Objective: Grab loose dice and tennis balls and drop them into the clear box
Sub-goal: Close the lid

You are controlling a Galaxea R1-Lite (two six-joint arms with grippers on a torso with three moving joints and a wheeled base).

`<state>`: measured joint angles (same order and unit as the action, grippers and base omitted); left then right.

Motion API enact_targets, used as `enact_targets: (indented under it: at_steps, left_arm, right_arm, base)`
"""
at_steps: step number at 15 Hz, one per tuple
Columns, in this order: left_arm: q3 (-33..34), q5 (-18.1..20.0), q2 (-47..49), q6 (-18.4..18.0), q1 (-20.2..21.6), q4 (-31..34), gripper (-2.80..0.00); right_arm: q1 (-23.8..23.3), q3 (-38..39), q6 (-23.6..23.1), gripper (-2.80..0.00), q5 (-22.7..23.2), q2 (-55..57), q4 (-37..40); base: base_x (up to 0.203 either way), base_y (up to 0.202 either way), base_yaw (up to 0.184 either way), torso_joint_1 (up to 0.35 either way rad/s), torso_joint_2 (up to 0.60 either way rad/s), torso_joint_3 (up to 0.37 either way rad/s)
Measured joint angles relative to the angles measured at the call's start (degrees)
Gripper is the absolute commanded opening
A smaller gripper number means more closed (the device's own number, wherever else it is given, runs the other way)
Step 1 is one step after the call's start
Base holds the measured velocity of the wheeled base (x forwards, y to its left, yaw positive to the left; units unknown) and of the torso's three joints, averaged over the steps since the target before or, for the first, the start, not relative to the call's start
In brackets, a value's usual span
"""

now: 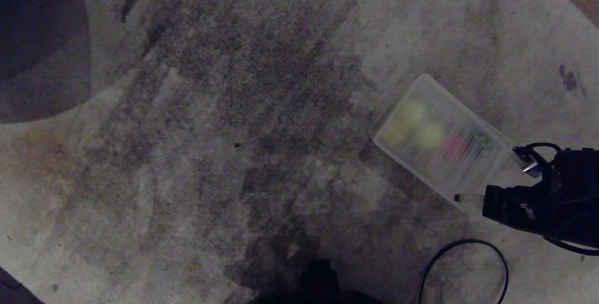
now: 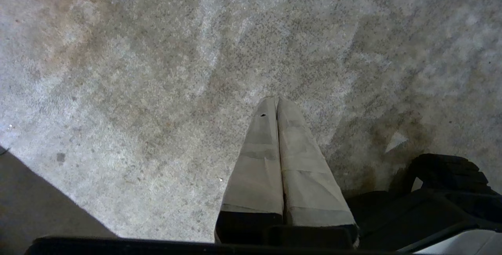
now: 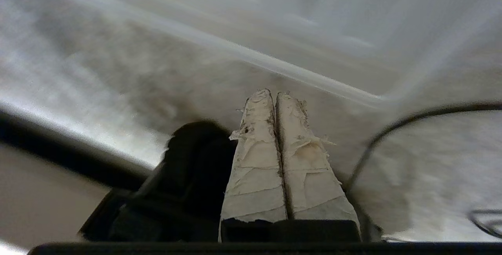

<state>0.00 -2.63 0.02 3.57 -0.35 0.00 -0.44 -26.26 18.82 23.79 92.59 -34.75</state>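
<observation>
two hands: both pressed shut with nothing between the pads, as each wrist view shows.
landmark: the clear box (image 1: 442, 142), lying askew on the grey carpet (image 1: 210, 131), toward the robot's right.
box contents: two yellow-green tennis balls (image 1: 412, 112) toward the box's far end, a yellowish die (image 1: 395, 132) beside them, a red die (image 1: 453, 147) and something darker past it toward the near end; all blurred through the plastic, so which faces or pips show cannot be told.
loose items: none visible on the carpet anywhere around the box in the head view.
step in hand: judging from that, the collecting looks finished or nearly so; the right hand (image 1: 461, 197) sits just off the box's near corner, low and apart from the contents.
right hand: taped fingers (image 3: 255, 157) closed tip to tip, empty, with what looks like the box's clear wall ahead of them; whether they touch it cannot be told.
left hand (image 2: 277, 102): closed and empty, hanging over bare carpet well away from the box, out of the head view.
cable: a black loop (image 1: 463, 266) on the carpet nearer the robot than the box.
next move: probably a look over the carpet around the box for any stray die or ball; if none, the right arm only needs to draw clear without nudging the box.
</observation>
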Motion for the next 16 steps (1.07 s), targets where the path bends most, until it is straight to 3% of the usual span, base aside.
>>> enact_targets:
  at_steps: [4, 16]
  left_arm:
    - [0.00, 0.04, 0.00, -0.02, 0.00, 0.02, -2.80]
    - [0.00, 0.02, 0.00, -0.02, 0.00, 0.02, -2.80]
  right_arm:
    - [0.66, -1.17, 0.02, -2.80, 4.97, 1.13, 0.56]
    - [-0.92, -5.73, -0.61, -2.80, 4.67, 10.90, 0.94]
  base:
    - [0.000, 0.000, 0.000, 0.000, 0.00, 0.000]
    - [0.000, 0.000, 0.000, 0.000, 0.00, 0.000]
